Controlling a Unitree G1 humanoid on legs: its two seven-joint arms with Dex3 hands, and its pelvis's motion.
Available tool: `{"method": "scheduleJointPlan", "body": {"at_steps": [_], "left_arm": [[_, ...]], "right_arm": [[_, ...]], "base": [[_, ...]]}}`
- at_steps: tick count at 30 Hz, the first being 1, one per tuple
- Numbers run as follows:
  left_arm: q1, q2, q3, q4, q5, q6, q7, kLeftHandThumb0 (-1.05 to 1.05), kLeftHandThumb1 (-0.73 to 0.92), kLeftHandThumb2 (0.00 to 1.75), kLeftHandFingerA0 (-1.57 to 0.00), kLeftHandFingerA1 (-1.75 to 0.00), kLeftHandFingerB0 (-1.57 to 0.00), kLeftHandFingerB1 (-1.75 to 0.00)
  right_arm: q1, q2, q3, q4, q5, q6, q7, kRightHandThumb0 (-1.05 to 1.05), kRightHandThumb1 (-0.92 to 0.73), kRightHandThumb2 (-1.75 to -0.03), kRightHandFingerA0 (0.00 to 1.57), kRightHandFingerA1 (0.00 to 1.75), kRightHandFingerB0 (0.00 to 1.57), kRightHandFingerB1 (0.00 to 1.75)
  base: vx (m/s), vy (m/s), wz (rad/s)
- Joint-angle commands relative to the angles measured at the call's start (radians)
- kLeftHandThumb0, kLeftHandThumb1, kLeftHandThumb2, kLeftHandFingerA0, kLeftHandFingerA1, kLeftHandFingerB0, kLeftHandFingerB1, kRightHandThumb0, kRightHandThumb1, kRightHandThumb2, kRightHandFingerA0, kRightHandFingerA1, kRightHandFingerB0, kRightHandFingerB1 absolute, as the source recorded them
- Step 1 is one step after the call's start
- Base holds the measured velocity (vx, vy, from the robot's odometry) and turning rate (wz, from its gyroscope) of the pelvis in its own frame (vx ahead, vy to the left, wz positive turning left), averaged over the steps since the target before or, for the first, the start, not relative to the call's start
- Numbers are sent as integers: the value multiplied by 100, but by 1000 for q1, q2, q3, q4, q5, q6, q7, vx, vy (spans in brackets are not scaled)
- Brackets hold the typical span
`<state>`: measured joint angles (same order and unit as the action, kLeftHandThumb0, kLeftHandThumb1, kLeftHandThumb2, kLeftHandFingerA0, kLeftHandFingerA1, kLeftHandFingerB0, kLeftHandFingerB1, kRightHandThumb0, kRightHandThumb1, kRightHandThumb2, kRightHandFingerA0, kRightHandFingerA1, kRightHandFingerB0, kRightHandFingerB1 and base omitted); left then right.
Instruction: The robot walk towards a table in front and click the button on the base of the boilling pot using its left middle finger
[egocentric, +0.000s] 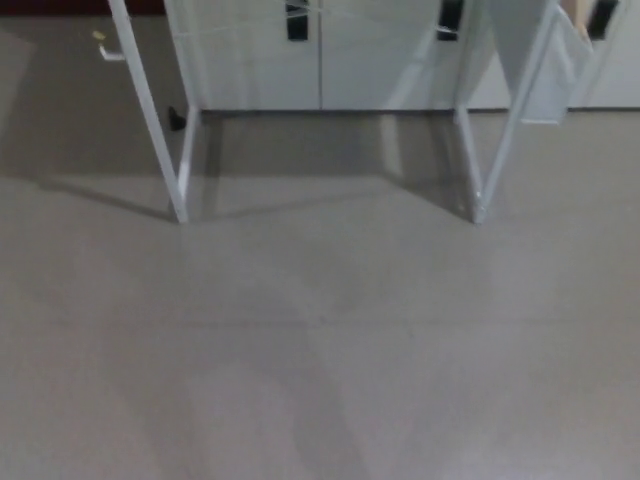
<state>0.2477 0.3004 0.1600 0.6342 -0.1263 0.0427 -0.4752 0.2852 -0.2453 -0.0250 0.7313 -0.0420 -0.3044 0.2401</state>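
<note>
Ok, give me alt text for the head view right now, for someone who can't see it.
Bare grey floor fills most of the head view, with the white legs of a table rising out of the top edge. White cabinet doors stand behind them; the tabletop, the pot and both robot hands are out of view.

White table legs (150, 120) cut off by the top edge, tabletop out of frame.

White table legs (150, 115) stand on grey floor (320, 350).

open floor (320, 380) ahead, 2 white table legs (150, 110) flanking, cabinets (320, 60) behind
</note>
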Motion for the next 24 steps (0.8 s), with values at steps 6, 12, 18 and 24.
{"method": "scheduleJointPlan", "body": {"at_steps": [6,12,18,24], "left_arm": [[42,9,-12,-15,17,-13,23,5,43,88,-26,-58,-11,-49],[68,12,-15,7,11,-46,-1,4,44,89,-23,-57,-9,-48],[83,14,-22,13,21,-51,19,3,45,89,-24,-57,-10,-48],[65,29,-43,46,36,-89,19,1,40,86,-27,-58,-10,-49]], "right_arm": [[19,-18,3,35,-11,-48,-11,-9,-60,-57,69,59,53,44],[35,-23,6,67,-15,-74,-8,-9,-60,-57,65,57,51,43],[53,-22,19,66,-29,-73,-23,-10,-61,-57,65,57,51,43],[54,-20,19,72,-28,-99,-20,-10,-60,-57,67,59,54,44]], "base": [[364,-112,3],[424,87,-21],[428,157,-18],[338,49,11]]}}
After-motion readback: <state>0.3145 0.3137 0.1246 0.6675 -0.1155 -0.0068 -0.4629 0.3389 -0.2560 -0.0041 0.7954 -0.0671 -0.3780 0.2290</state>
